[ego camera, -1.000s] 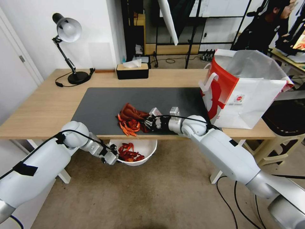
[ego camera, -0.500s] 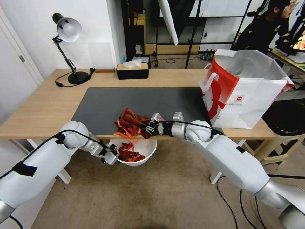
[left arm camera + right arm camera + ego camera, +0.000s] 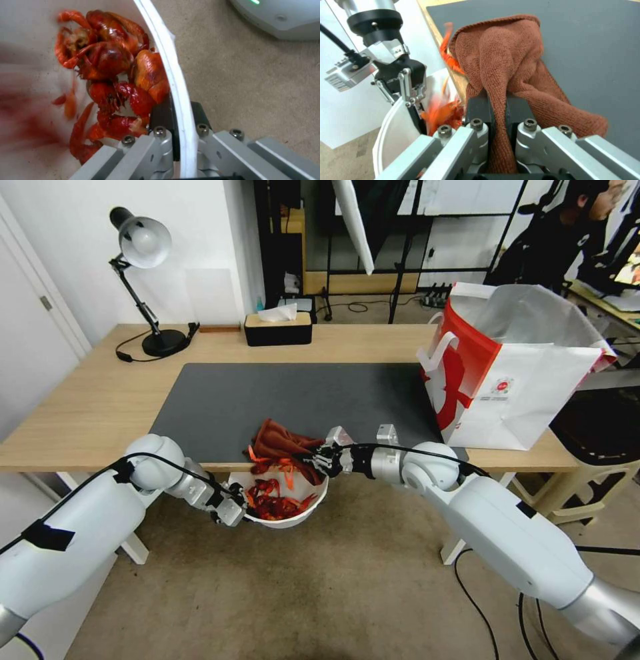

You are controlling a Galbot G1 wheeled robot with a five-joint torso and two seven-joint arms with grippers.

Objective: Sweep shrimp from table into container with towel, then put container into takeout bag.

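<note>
Sweeping with its jaws clenched on the soft towel point(image 3: 283, 441), the right gripper point(image 3: 322, 459) tips light, slippery shrimp point(image 3: 275, 503) into the stiff container point(image 3: 303, 513), whose 9 o'clock rim the left gripper point(image 3: 235, 508) pinches.

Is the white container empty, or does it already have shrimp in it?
Not empty. The container, held below the table edge by the left gripper, already holds a pile of red shrimp.
</note>
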